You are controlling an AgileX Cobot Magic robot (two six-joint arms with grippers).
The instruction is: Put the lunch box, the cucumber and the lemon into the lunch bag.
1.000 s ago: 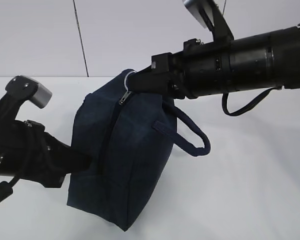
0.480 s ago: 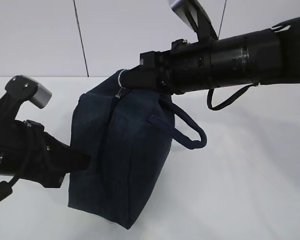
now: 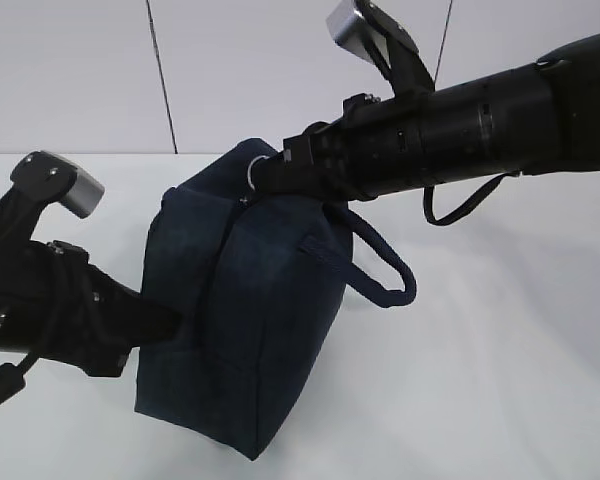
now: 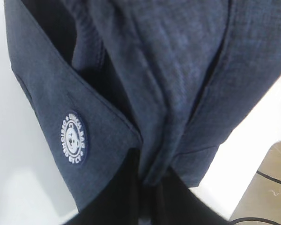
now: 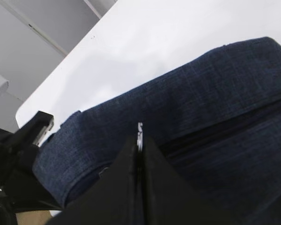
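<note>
The white table [image 3: 500, 330] spread out under and around the lunch bag [image 3: 250, 320], bare to the bag's right in the exterior view. The bag itself — boxy, dark navy fabric — stood on the table leaning a little, its top edge tipped toward the right arm. The zipper line ran down the face of the bag toward its lower front corner. A strap handle [image 3: 385, 265] looped out from the bag's right side, hanging clear of the table.

The right arm reached in from the bag's upper right. Its right tool [image 3: 270, 175] sat at the bag's top edge, jaws pressed together in the right wrist view with the zipper's metal ring pull [image 3: 253, 172] pinched between them; a bright sliver of that metal showed just above the closed tips [image 5: 139, 133]. The left arm came in low from the bag's left, and the left tool [image 3: 170, 322] met the bag's lower left side. In the left wrist view its dark jaws closed on a gathered fold of navy fabric [image 4: 164, 140] — gripping the bag. Just left of that fold sat a small white round logo [image 4: 74, 139] on the cloth.

The lunch box, cucumber and lemon appeared in no view.
</note>
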